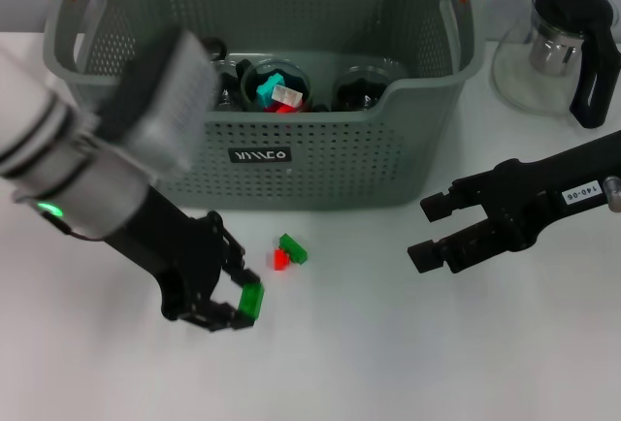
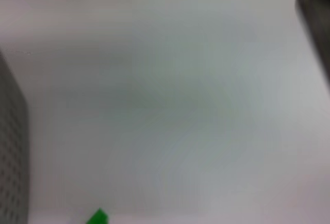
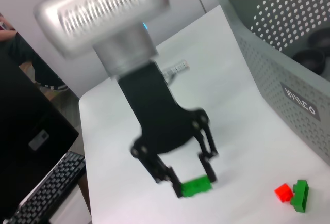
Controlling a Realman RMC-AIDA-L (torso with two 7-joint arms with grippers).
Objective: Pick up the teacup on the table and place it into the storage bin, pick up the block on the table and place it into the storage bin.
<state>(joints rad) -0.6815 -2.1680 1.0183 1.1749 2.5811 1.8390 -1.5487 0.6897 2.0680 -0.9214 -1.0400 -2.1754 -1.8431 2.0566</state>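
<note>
My left gripper (image 1: 246,303) is low over the table in front of the storage bin (image 1: 291,159) and is shut on a green block (image 1: 252,298). The right wrist view shows this same left gripper (image 3: 196,186) pinching the green block (image 3: 196,186) close to the tabletop. A red block (image 1: 280,259) and another green block (image 1: 293,247) lie together on the table just beyond it. Dark teacups (image 1: 364,86) sit inside the bin, and one (image 1: 277,89) holds coloured blocks. My right gripper (image 1: 427,232) hovers open at the right, with nothing in it.
A glass teapot (image 1: 555,48) with a black handle stands at the back right. The bin's perforated wall (image 3: 289,53) rises beside the loose blocks (image 3: 291,194). A keyboard (image 3: 46,193) lies off the table's edge.
</note>
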